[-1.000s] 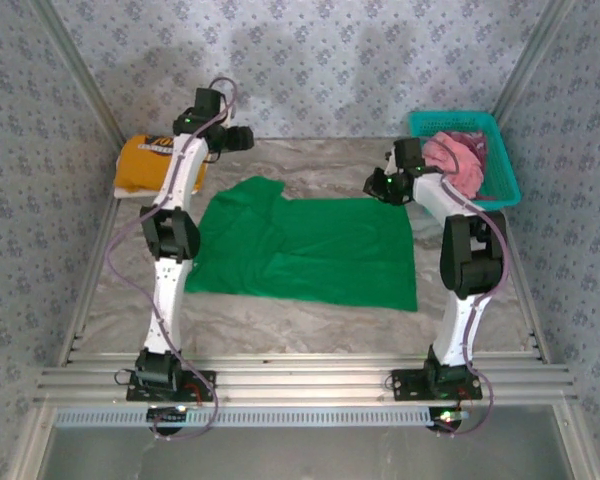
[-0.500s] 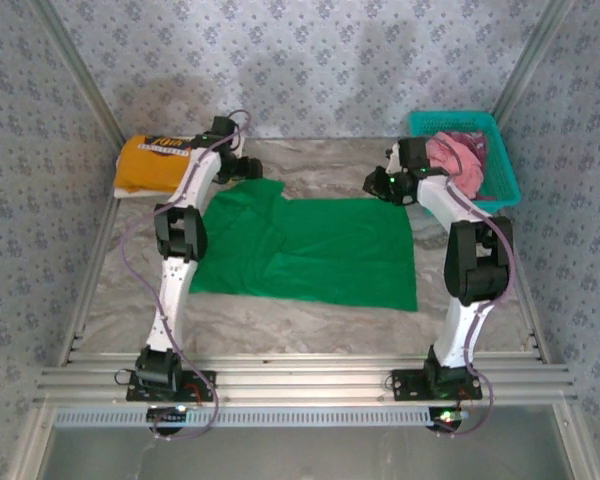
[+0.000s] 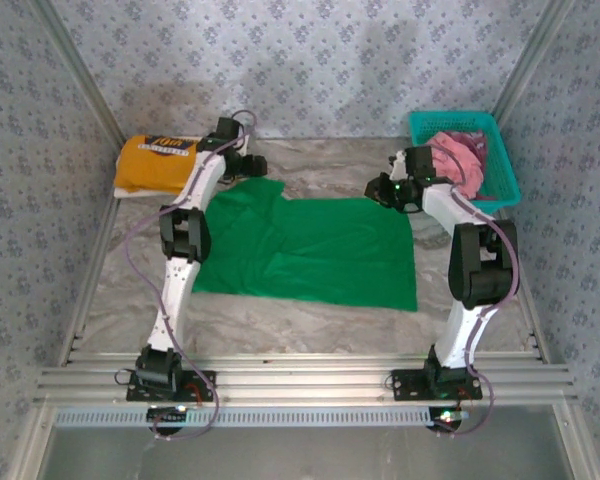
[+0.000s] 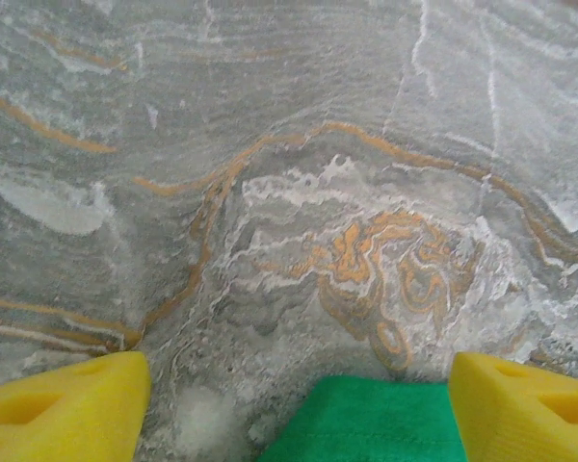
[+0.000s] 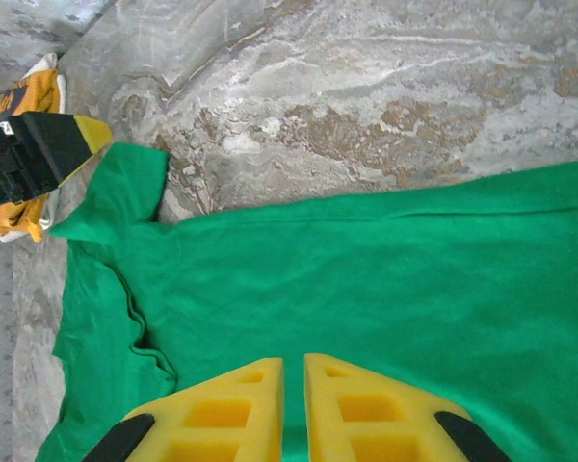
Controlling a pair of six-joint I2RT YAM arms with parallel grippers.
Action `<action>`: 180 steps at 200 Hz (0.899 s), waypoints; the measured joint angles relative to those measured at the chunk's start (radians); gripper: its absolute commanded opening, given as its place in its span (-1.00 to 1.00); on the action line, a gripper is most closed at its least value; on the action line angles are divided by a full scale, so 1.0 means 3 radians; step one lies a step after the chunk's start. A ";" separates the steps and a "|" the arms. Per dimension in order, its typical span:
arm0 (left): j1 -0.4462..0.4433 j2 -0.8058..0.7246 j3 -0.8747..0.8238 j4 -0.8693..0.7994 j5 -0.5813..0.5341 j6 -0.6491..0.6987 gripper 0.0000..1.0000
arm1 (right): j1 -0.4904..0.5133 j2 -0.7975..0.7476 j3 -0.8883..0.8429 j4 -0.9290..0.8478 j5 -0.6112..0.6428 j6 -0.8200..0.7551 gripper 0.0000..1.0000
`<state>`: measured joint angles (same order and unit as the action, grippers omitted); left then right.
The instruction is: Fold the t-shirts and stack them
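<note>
Pincer (left) (image 4: 294, 399) — wide apart, empty

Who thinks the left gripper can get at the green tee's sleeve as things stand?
Probably yes: the left gripper is open right at the green tee's sleeve edge, which shows between its fingers, and nothing covers it.

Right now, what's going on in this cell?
Two arms are working on a green t-shirt spread mostly flat on the table. The left end effector is open at the tip of the shirt's far left sleeve. The right end effector is slightly open above the shirt's far right part, with no cloth visibly pinched. A yellow-orange t-shirt lies folded at the far left corner. A pink t-shirt sits bunched in the teal basket at far right.
</note>
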<state>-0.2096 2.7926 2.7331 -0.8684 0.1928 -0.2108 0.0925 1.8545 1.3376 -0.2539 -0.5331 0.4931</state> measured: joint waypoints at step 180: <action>-0.0153 -0.0064 -0.0238 0.0183 0.0128 -0.0055 -1.00 | -0.0150 0.0206 0.0114 -0.0156 -0.0001 -0.0008 -0.69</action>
<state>-0.2554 2.7735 2.6617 -0.8135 0.2314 -0.2272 0.0475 1.9163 1.3720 -0.3008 -0.5335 0.4908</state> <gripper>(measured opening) 0.050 0.151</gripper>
